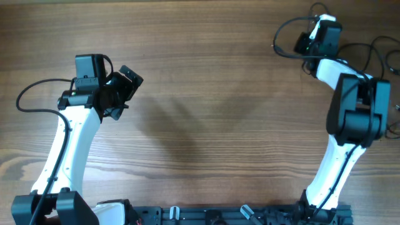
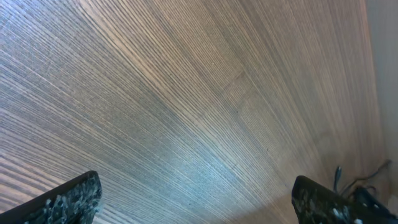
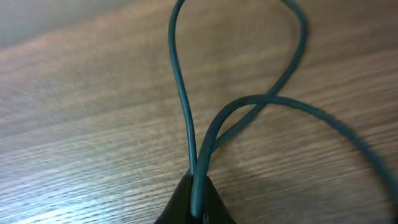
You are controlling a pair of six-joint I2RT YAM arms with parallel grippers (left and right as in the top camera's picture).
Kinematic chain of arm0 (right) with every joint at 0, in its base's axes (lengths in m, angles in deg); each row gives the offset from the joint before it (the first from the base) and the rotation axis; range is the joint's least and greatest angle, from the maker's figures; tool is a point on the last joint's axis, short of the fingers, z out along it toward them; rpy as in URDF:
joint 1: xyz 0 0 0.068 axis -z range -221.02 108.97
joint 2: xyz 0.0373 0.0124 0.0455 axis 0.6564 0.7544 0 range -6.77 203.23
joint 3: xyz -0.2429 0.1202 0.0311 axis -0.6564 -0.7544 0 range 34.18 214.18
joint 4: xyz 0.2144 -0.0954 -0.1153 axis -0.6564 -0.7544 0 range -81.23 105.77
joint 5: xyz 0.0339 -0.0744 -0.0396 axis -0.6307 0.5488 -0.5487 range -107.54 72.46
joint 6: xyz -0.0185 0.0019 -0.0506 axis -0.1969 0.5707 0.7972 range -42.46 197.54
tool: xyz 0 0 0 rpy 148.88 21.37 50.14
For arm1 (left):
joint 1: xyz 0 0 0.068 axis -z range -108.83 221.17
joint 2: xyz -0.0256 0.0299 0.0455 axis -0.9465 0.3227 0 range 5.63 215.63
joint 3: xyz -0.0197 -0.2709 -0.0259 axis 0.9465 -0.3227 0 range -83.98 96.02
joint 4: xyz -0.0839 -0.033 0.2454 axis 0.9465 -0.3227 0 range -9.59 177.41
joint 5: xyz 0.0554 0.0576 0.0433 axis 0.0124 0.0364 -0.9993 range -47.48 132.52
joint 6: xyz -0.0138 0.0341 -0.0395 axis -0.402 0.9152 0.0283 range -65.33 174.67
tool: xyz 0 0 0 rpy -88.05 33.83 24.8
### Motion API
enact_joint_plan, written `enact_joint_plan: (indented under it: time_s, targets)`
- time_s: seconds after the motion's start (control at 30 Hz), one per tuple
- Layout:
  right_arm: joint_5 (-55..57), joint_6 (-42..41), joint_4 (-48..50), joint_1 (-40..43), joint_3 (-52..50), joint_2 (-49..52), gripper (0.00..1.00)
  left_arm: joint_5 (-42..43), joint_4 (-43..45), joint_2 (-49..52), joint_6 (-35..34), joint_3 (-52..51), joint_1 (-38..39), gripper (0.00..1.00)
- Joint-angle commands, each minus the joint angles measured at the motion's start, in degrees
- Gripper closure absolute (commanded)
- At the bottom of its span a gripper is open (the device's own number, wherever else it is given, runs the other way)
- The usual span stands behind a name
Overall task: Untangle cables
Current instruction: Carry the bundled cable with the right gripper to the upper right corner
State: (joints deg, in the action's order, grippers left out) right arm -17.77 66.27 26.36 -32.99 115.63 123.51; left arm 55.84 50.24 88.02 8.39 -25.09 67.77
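While left pincer (image 2: 196, 200) agape and empty, right pincer (image 3: 196, 206) tight on thin looped cables (image 3: 185, 106).

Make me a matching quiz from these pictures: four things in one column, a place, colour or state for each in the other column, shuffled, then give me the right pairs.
Things:
1. left gripper
2. right gripper
3. cables
4. table

Place, colour or state:
A. shut, thin strands pinched in its tip
B. brown wood grain
C. open, nothing between the fingers
D. thin black loops at the far right

Pairs: 1-C, 2-A, 3-D, 4-B
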Motion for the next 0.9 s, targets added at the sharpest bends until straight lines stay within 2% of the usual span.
enact_joint_plan:
  time_s: [0.0,0.07,0.1,0.13,0.17,0.2,0.37,0.5,0.67,0.87]
  targets:
    - [-0.3,-4.3,1.5,-0.2,2.5,0.5,0.92,-0.6,0.0,-1.0,-0.5,0.6,-0.3,0.0]
    - [-0.2,-4.3,0.9,0.0,3.8,0.4,0.81,-0.6,0.0,-1.0,-0.5,0.6,-0.3,0.0]
    - [-0.3,-4.3,-0.3,0.2,4.8,0.3,0.69,-0.6,0.0,-1.0,-0.5,0.6,-0.3,0.0]
    - [-0.3,-4.3,-1.8,0.4,5.7,0.1,0.49,-0.6,0.0,-1.0,-0.5,0.6,-0.3,0.0]
    - [-0.3,-4.2,-4.5,0.5,7.1,-0.5,0.23,-0.6,0.0,-1.0,-0.5,0.6,-0.3,0.0]
    - [-0.3,-3.7,-7.4,0.5,8.5,-1.4,0.0,-0.6,0.0,-1.0,-0.5,0.6,-0.3,0.0]
    - [-0.3,-1.2,-19.6,0.1,13.1,-8.2,0.0,-0.6,0.0,-1.0,-0.5,0.6,-0.3,0.0]
    - [-0.3,-1.2,-27.8,0.1,13.2,-18.6,0.0,-0.6,0.0,-1.0,-0.5,0.6,-0.3,0.0]
    - [-0.3,-0.7,-34.5,0.1,13.2,-31.8,0.0,-0.6,0.0,-1.0,-0.5,0.6,-0.3,0.0]
    - [-2.4,-0.7,-36.9,0.0,13.2,-48.0,0.0,-0.6,0.0,-1.0,-0.5,0.6,-0.3,0.0]
